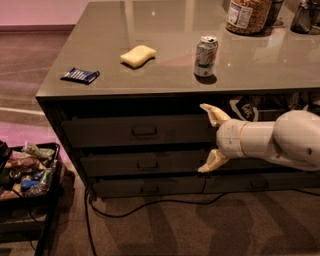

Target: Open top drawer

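The top drawer (115,132) is the upper left one in the cabinet, with a wide dark front and a small loop handle (144,131) at its centre. Its front stands about level with the drawers below. My gripper (207,138) is in front of the drawer's right end, to the right of the handle and not touching it. It is open and empty, one finger (214,114) pointing up and the other (212,161) down. The pale arm reaches in from the right.
On the countertop (260,65) stand a can (205,56), a yellow sponge (137,55), a blue packet (80,75) and a jar (248,15). The upper right drawer shows black-and-white cloth (244,107). A cart of items (27,172) stands at the left. A cable (150,204) lies on the floor.
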Controlling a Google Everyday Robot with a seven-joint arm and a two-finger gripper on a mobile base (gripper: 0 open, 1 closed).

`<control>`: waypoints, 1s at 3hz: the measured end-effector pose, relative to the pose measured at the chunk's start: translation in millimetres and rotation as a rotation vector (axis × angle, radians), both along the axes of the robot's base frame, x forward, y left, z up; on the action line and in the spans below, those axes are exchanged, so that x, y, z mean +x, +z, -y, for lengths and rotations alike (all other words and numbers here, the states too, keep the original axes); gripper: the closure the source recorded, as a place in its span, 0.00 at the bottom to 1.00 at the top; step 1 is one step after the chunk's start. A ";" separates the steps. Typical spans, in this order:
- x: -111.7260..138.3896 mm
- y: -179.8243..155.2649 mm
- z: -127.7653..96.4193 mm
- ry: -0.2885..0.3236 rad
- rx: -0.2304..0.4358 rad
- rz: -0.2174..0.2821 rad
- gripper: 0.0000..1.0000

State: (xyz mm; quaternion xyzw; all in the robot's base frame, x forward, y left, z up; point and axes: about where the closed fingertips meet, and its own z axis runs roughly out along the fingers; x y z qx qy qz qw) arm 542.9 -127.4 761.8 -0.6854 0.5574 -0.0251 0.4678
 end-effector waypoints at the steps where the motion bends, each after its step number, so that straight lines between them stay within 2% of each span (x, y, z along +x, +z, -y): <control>1: 15.2 -1.6 -5.2 0.005 -0.011 0.049 0.00; 3: 37.9 -33.7 0.6 -0.042 0.001 -0.082 0.00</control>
